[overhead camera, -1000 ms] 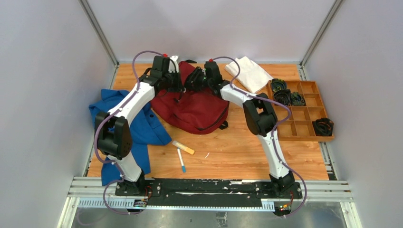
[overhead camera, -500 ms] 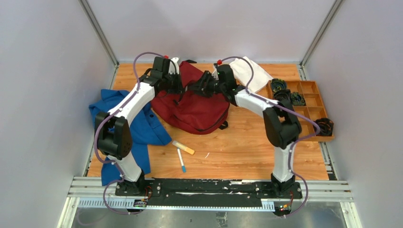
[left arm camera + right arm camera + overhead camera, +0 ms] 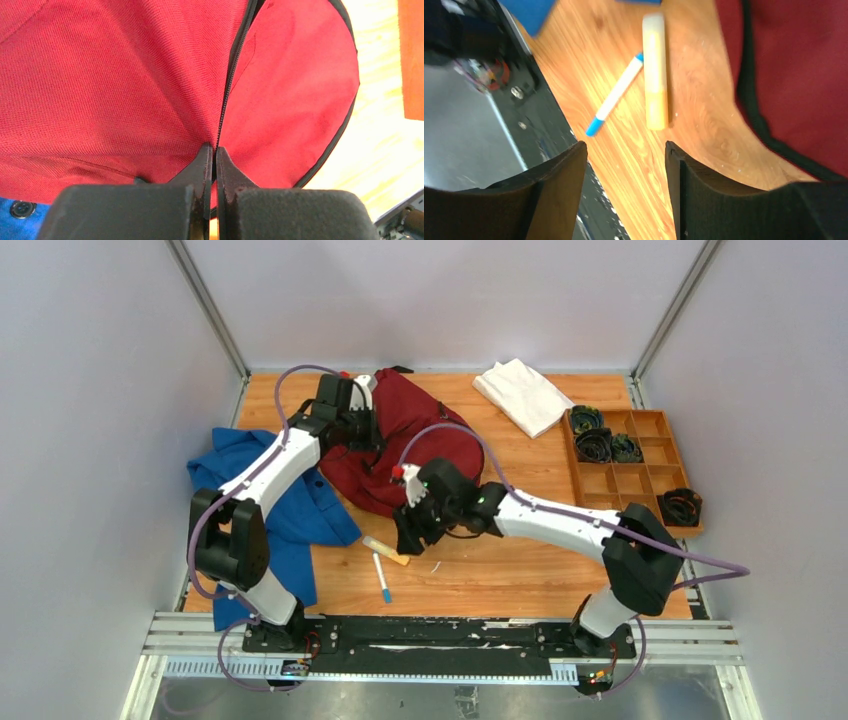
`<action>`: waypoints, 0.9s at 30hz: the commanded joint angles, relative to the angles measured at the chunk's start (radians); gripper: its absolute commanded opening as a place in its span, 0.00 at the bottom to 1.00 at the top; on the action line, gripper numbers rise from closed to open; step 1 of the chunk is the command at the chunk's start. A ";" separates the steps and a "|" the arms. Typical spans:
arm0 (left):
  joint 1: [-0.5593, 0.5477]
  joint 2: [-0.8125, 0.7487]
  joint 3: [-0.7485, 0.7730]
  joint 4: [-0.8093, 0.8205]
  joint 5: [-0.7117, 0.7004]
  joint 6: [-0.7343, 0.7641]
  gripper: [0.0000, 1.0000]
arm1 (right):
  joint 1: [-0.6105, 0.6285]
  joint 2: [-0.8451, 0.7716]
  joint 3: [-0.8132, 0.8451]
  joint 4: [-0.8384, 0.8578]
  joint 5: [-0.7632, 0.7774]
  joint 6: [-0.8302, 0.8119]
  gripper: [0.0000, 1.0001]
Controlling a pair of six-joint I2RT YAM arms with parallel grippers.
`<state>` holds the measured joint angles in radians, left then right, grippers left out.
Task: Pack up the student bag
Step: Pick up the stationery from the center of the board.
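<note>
The dark red student bag (image 3: pixel 415 435) lies at the back middle of the table and fills the left wrist view (image 3: pixel 125 85). My left gripper (image 3: pixel 372 432) is shut on the bag's fabric beside its black zipper (image 3: pixel 231 75). My right gripper (image 3: pixel 408 536) is open and empty, hovering by the bag's near edge above a yellow highlighter (image 3: pixel 386 550) and a white marker with a blue cap (image 3: pixel 381 577). Both pens show in the right wrist view, the highlighter (image 3: pixel 655 75) beside the marker (image 3: pixel 616 95), with the bag's edge (image 3: pixel 794 75) at right.
A blue garment (image 3: pixel 270 505) lies at the left. A white folded cloth (image 3: pixel 522 395) is at the back right. An orange divided tray (image 3: pixel 630 475) with black cables stands at the right. The black base rail (image 3: pixel 430 635) runs along the near edge.
My right arm has left the bag's top, swung forward and down to the bag's near edge above the pens, and now stands open. My left gripper stays clamped on the bag.
</note>
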<state>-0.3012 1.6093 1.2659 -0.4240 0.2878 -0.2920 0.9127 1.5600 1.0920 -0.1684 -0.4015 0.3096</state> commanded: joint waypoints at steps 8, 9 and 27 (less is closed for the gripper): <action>0.019 0.042 0.067 -0.052 0.171 0.014 0.00 | 0.198 0.217 0.063 -0.002 0.318 -0.186 0.66; 0.019 0.042 0.061 -0.047 0.195 0.020 0.00 | 0.210 0.241 0.067 0.009 0.345 -0.186 0.67; 0.029 0.069 0.084 -0.070 0.224 0.048 0.00 | 0.228 0.063 -0.127 -0.009 0.488 -0.099 0.00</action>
<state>-0.2741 1.6630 1.3182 -0.4614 0.4538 -0.2569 1.1358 1.7546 1.0317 -0.0994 0.0174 0.1848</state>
